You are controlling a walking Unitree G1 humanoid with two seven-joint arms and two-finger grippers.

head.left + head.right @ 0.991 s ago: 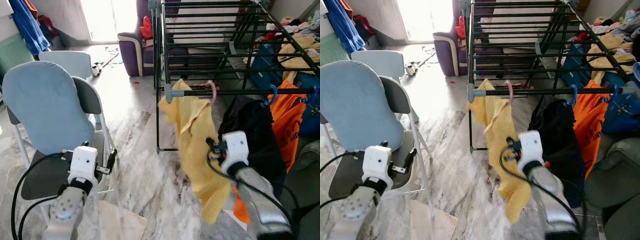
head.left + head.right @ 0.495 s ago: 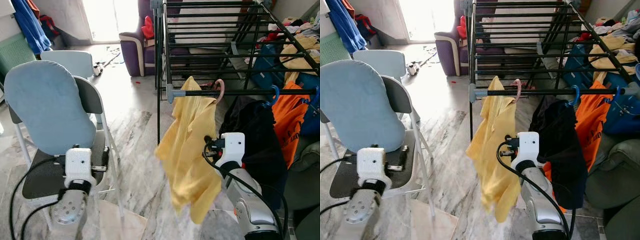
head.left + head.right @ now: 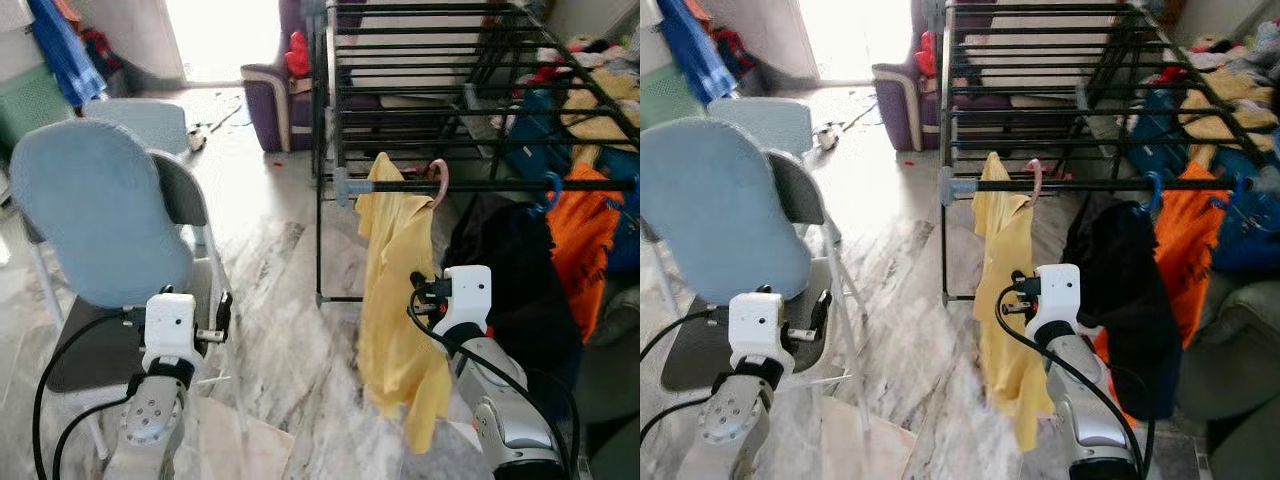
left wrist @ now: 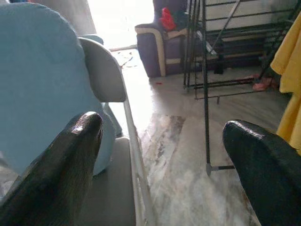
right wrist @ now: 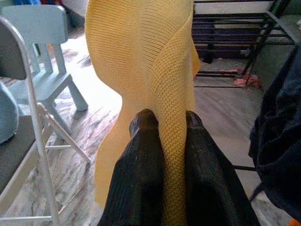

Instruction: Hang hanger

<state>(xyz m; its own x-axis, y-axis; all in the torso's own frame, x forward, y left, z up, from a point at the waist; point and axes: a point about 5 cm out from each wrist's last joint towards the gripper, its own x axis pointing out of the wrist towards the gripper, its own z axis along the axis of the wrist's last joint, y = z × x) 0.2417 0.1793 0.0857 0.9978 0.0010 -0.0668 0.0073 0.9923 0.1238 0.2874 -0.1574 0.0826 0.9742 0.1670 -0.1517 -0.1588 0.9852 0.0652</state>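
Note:
A yellow shirt [image 3: 395, 290] hangs on a pink hanger [image 3: 437, 180] whose hook sits over the front rail [image 3: 500, 185] of a black drying rack. My right gripper [image 5: 168, 117] is shut on a fold of the shirt about halfway down, and its two black fingers [image 5: 141, 155] pinch the knit cloth. In the left eye view its white wrist [image 3: 465, 295] sits just right of the shirt. My left gripper [image 4: 162, 136] is open with nothing in it, low at the left above the seat of a folding chair [image 3: 95, 220].
A black garment [image 3: 515, 270] and an orange one [image 3: 585, 235] hang on blue hooks right of the yellow shirt. The blue-cushioned chair stands at the left, a small blue chair [image 3: 140, 120] behind it, a purple armchair [image 3: 275, 95] farther back. Marble floor lies between chair and rack.
The yellow shirt, billowing out to the left before, now hangs almost straight down. My right gripper has kept its hold. The left wrist has shifted slightly over the chair.

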